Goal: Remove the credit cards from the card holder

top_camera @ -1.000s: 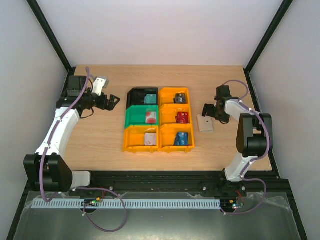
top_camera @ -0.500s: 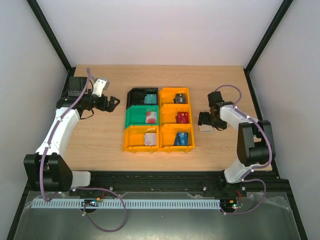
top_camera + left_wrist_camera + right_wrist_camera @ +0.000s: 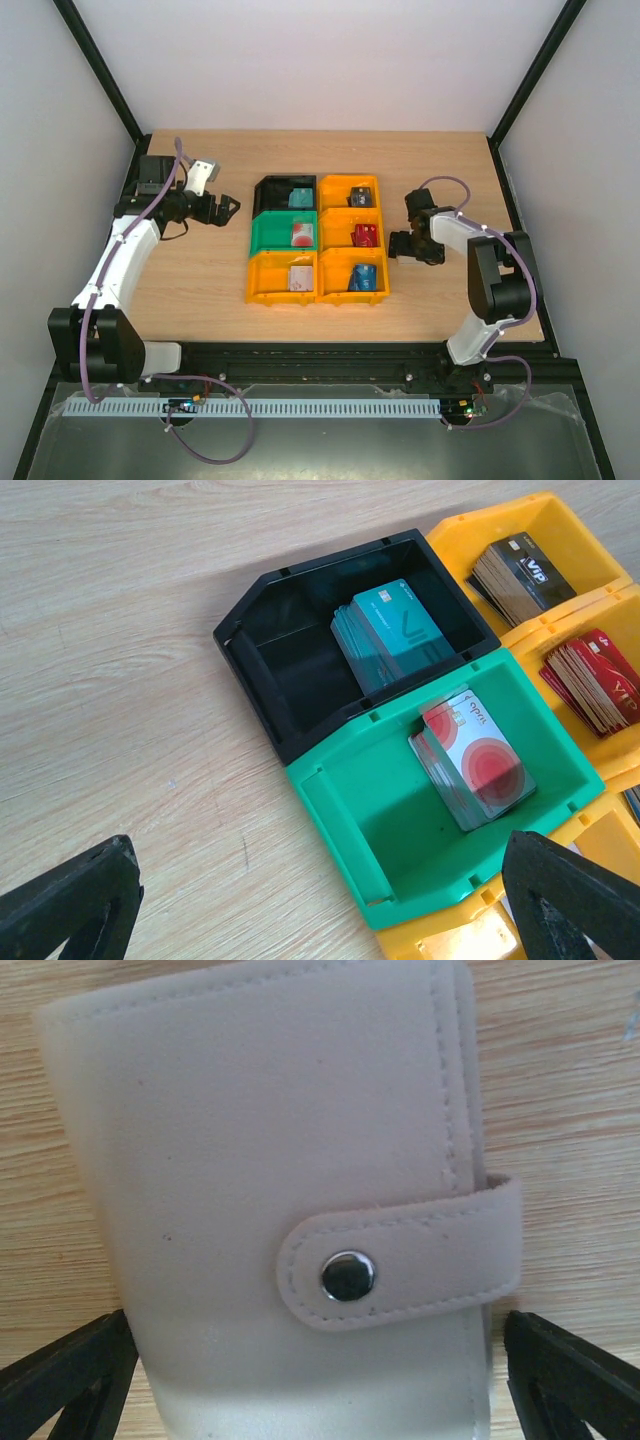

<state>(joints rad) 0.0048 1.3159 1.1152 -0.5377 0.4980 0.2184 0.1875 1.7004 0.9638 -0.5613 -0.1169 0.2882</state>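
The right gripper (image 3: 318,1385), jaws spread, should centre over the pale stitched snap-strap card holder (image 3: 270,1140), seemingly untouched at twelve o'clock.

White link shells and black joint housings make up the left arm (image 3: 125,255) and right arm (image 3: 468,338) (bases black too). A mauve cable (image 3: 445,181) loops along each. The left gripper (image 3: 228,209) has black wedge-shaped fingers (image 3: 70,905).

The middle of the table (image 3: 200,270) is taken up by a block of six bins (image 3: 316,240), each partly filled with cards (image 3: 480,765). Bare wood is left between the left tool (image 3: 228,208) and the bins. The right tool (image 3: 400,245) is set just beside the bins' right wall. The holder (image 3: 270,1160) lies between its spread fingers (image 3: 60,1375), with wood exposed on either side.
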